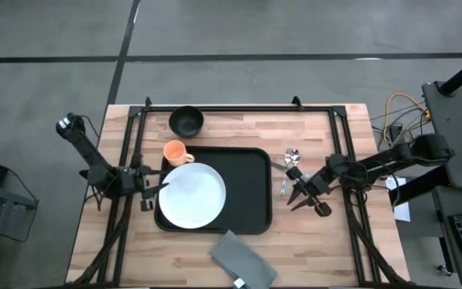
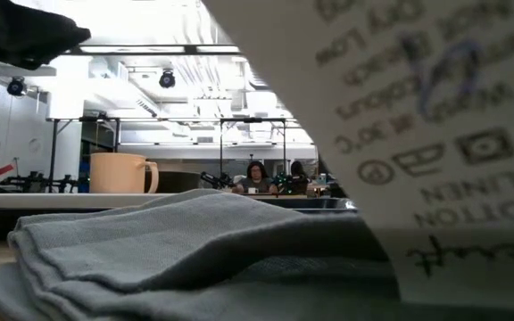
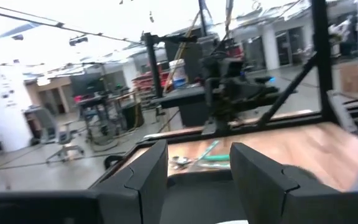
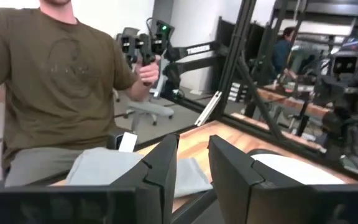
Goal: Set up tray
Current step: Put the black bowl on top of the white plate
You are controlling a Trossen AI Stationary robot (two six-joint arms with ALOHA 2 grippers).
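Tray (image 1: 251, 189) of black colour, flat and with a raised rim, lies in the middle of the wooden desk (image 1: 215, 128), seen from above. On its left half sits a white round plate (image 1: 192, 195), which reaches a little over the tray's left rim. An orange mug (image 1: 175, 152) stands just beside the tray's upper left corner, and a black bowl (image 1: 186, 121) stands further toward the far edge of the desk, apart from the mug. A grey folded napkin (image 1: 243, 261) lies near the front edge of the desk, just below the tray, with a white label at its corner; in the low view the same napkin (image 2: 177, 250) fills the foreground and the mug (image 2: 121, 173) shows behind it. To the right of the tray lie some pieces of metal cutlery (image 1: 289, 164), close together on the bare wood. The left gripper (image 1: 157, 189) is at the left rim of the tray, beside the plate; its wrist view shows its jaws spread apart with nothing between them. The right gripper (image 1: 301, 197) is over the desk to the right of the tray, near the cutlery; its jaws stand slightly apart and hold nothing. In the right wrist view a person (image 4: 48, 81) in an olive shirt sits beyond the desk, holding a handheld controller (image 4: 145, 46).
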